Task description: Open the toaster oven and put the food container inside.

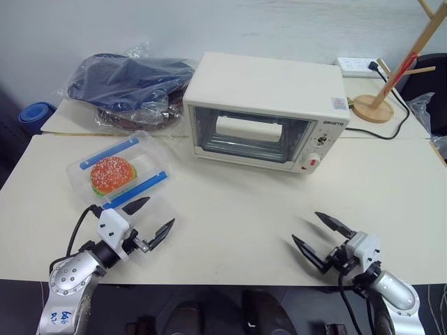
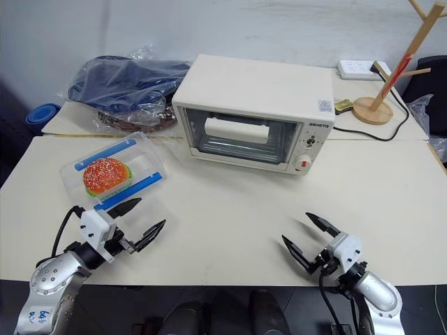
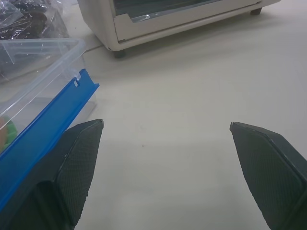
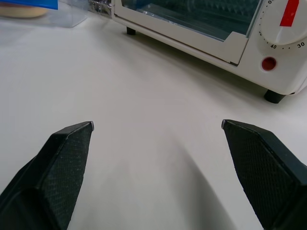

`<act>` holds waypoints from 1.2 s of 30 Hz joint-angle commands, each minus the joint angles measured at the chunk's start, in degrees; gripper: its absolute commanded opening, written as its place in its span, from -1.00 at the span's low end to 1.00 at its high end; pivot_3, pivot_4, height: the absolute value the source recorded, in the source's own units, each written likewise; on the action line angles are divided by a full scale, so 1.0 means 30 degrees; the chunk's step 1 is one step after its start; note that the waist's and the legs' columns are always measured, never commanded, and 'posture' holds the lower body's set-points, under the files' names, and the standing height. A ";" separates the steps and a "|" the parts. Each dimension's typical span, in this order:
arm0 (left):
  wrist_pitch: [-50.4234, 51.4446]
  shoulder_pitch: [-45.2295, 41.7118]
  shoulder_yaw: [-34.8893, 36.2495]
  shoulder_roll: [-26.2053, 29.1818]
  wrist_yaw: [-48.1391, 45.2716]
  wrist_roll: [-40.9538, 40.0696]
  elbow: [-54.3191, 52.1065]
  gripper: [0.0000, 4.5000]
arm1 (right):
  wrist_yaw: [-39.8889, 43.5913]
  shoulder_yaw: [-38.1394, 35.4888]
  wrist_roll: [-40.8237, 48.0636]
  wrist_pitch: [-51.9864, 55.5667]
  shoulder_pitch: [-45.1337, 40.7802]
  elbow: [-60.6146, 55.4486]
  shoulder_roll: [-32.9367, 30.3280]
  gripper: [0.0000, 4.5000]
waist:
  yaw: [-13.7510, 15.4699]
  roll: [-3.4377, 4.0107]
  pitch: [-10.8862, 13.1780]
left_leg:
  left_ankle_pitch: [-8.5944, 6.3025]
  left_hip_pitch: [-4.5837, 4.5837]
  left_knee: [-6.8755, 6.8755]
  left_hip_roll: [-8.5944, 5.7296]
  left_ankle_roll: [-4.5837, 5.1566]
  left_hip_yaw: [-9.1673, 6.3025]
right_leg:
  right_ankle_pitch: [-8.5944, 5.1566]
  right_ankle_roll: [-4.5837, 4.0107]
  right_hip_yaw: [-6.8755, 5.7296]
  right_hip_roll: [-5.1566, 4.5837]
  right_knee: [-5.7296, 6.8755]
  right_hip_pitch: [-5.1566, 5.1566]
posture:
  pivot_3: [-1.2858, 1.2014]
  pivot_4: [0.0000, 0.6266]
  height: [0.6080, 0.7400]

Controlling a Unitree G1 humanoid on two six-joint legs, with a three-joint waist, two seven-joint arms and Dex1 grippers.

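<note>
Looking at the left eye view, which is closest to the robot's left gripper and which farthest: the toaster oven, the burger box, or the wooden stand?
1. The food container: just ahead of the left gripper, on the table's left.
2. The toaster oven: farther back, mid-table.
3. The wooden stand: farthest, at the back right corner.

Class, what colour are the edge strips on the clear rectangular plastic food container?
Blue edge strips, clearest in the left eye view.
</note>
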 commanded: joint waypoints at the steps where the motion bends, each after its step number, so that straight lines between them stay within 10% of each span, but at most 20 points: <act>1: 0.0768 0.0244 0.0393 0.0471 -0.0331 -0.0814 -0.0630 1.00 | 0.0255 -0.0131 0.0664 -0.0430 -0.0276 0.0067 0.0176 0.99 | -0.0002 -0.0001 0.0000 | 0.0000 0.0000 0.0000 0.0000 0.0000 0.0000 | 0.0000 0.0000 -0.0001 0.0000 0.0000 0.0000 | 0.03 -0.52 1.00; 9: 0.5460 -0.0298 0.3711 0.3617 -0.3765 -0.8228 -0.2117 1.00 | -0.0520 0.0667 0.4136 0.6026 -0.3578 -0.4381 -0.0861 0.99 | -0.0047 0.0013 0.0001 | 0.0009 -0.0004 0.0006 0.0022 -0.0017 -0.0028 | -0.0007 -0.0012 -0.0015 0.0002 0.0023 -0.0015 | 0.03 -0.52 1.00; 18: 0.7300 -0.2832 0.3916 0.5159 -0.4265 -0.9731 -0.2349 1.00 | -0.3339 0.1654 0.4020 1.1940 -0.9859 -0.5118 -0.0982 0.99 | 0.0014 0.0015 0.0001 | 0.0019 -0.0062 0.0010 -0.0001 -0.0040 -0.0115 | -0.0013 -0.0024 -0.0115 -0.0022 -0.0013 -0.0026 | 0.03 -0.52 1.00; 33: 0.8508 -0.3669 0.3722 0.4477 -0.2877 -1.0030 -0.2604 1.00 | 0.0714 0.3816 0.2013 0.9959 -1.0069 -0.6240 -0.1468 0.99 | -0.0054 0.0016 0.0003 | 0.0026 -0.0106 -0.0002 0.0000 -0.0048 -0.0101 | -0.0013 -0.0023 -0.0111 -0.0003 0.0002 -0.0076 | 0.03 -0.52 1.00; 36: 0.9260 -0.5265 0.3669 0.4607 -0.2258 -1.0344 -0.1614 0.74 | 0.1239 0.3984 0.1352 0.9135 -0.9229 -0.6159 -0.1824 1.00 | -0.0051 0.0012 0.0005 | 0.0023 -0.0107 0.0022 -0.0003 -0.0044 -0.0097 | -0.0012 -0.0021 -0.0113 -0.0001 0.0001 -0.0070 | 0.03 -0.52 1.00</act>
